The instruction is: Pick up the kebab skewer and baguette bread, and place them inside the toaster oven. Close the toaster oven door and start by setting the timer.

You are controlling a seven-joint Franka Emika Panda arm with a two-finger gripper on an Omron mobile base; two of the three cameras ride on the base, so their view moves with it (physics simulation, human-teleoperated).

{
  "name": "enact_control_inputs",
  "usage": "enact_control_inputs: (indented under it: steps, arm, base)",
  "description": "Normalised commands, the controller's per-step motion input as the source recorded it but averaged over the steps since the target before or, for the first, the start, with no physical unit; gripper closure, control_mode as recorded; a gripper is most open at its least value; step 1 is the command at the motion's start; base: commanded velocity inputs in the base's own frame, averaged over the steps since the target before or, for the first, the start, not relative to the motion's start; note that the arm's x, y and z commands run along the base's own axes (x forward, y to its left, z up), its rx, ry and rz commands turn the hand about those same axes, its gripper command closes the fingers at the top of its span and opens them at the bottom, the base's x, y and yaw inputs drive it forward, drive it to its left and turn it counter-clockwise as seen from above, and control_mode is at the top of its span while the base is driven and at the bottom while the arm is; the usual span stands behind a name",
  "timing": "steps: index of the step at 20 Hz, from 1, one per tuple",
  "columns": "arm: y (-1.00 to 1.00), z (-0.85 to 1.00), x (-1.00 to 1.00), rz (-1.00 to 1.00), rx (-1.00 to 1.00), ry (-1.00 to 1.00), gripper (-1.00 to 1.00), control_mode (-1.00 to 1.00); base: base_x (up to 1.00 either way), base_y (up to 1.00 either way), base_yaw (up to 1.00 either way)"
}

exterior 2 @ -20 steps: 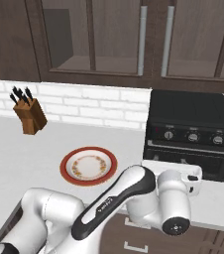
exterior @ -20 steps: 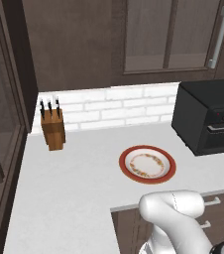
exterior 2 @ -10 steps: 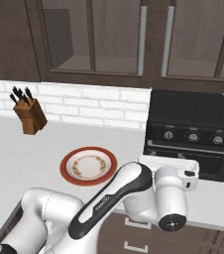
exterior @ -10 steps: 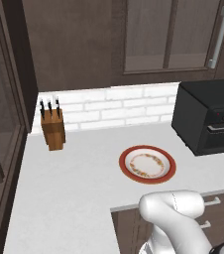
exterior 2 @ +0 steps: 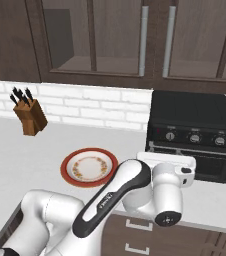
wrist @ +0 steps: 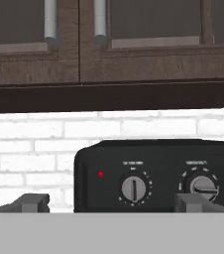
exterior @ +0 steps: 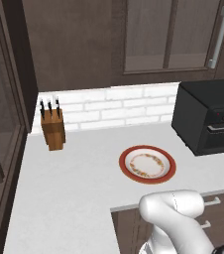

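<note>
**A:** What has changed in the last second?

**B:** Little. My gripper [wrist: 113,206] has lifted slightly; my fingers [wrist: 32,202] stand wide apart and hold nothing. The plate [exterior 2: 67,172] lies bare, and the toaster oven door [exterior 2: 205,165] is shut, so I judge the loading done and the timer next.

**A:** Where are the kebab skewer and baguette bread?

**B:** Probably inside the toaster oven [exterior 2: 192,117]; the dark glass hides them. A dial [wrist: 134,188] faces me beside a red lamp [wrist: 100,174], but its label is too small to read; my fingertips are in view at the bottom.
</note>
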Motion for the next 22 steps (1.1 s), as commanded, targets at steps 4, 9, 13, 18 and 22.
enact_control_inputs:
  steps: [4, 9, 13, 18, 22]
  arm:
    - [0.0, 0.02, 0.08, 0.0, 0.0, -0.04, -1.0, -1.0]
    - [0.0, 0.04, 0.02, 0.0, 0.0, -0.01, -1.0, -1.0]
    - [0.0, 0.06, 0.13, 0.0, 0.0, 0.0, -1.0, -1.0]
    - [0.0, 0.02, 0.12, 0.0, 0.0, 0.0, -1.0, -1.0]
    - [0.0, 0.0, 0.09, 0.0, 0.0, 0.0, -1.0, -1.0]
  base:
    - [0.0, 0.0, 0.0]
    - [0.0, 0.0, 0.0]
    - [0.0, 0.0, 0.0]
    - [0.0, 0.0, 0.0]
    - [0.0, 0.0, 0.0]
